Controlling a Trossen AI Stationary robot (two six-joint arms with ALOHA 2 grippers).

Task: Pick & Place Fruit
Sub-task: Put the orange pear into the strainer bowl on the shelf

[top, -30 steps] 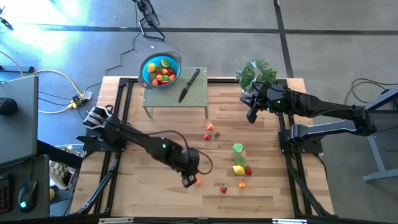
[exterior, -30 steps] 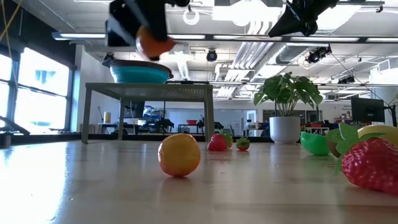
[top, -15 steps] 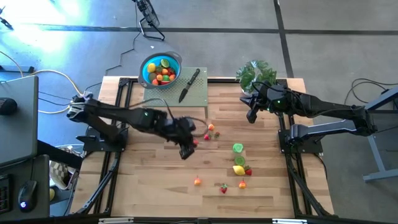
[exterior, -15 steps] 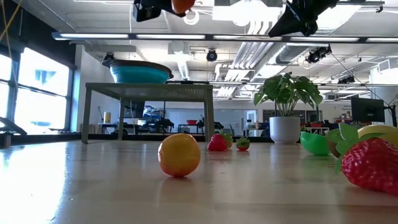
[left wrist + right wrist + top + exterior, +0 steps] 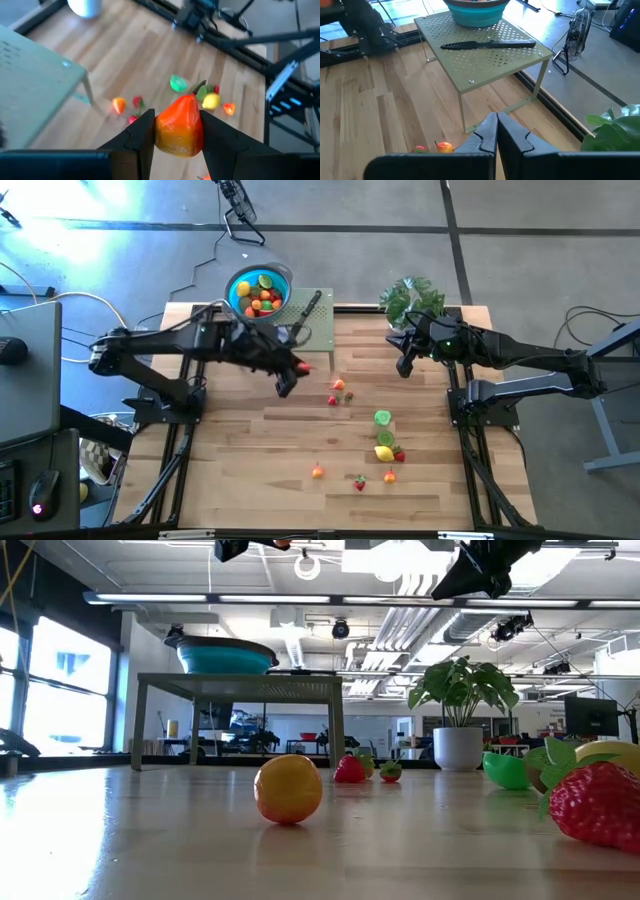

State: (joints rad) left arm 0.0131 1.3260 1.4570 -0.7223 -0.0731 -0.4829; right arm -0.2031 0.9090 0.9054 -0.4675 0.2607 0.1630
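My left gripper (image 5: 293, 377) hangs above the table just in front of the green perforated stand (image 5: 283, 335), shut on an orange-red toy fruit (image 5: 179, 125). In the low view only its lower edge (image 5: 283, 543) shows, at the top. A blue bowl (image 5: 259, 290) holding several fruit pieces rests on the stand's far left corner. More fruit pieces lie on the wood: an orange and a red one (image 5: 338, 386), green ones (image 5: 383, 418), a yellow one (image 5: 384, 452), an orange ball (image 5: 288, 790). My right gripper (image 5: 405, 368) waits shut, above the table's right side. My left gripper pinches the orange-red fruit's two opposite sides (image 5: 159, 131) between its two fingers (image 5: 141, 135). The fingers slant downward from the table's left side. The fruit is lifted well clear of the table, its narrow end pointing away from the wrist.
A black-handled knife (image 5: 305, 317) lies on the stand beside the bowl. A potted plant (image 5: 408, 298) stands at the far right corner. Bare wood lies along the table's left half and near edge.
My left gripper has carried the orange-red fruit up and toward the table's far edge, from above the near middle of the table to just in front of the stand. It has tipped from pointing steeply down to a shallower slant. Its hold is unchanged.
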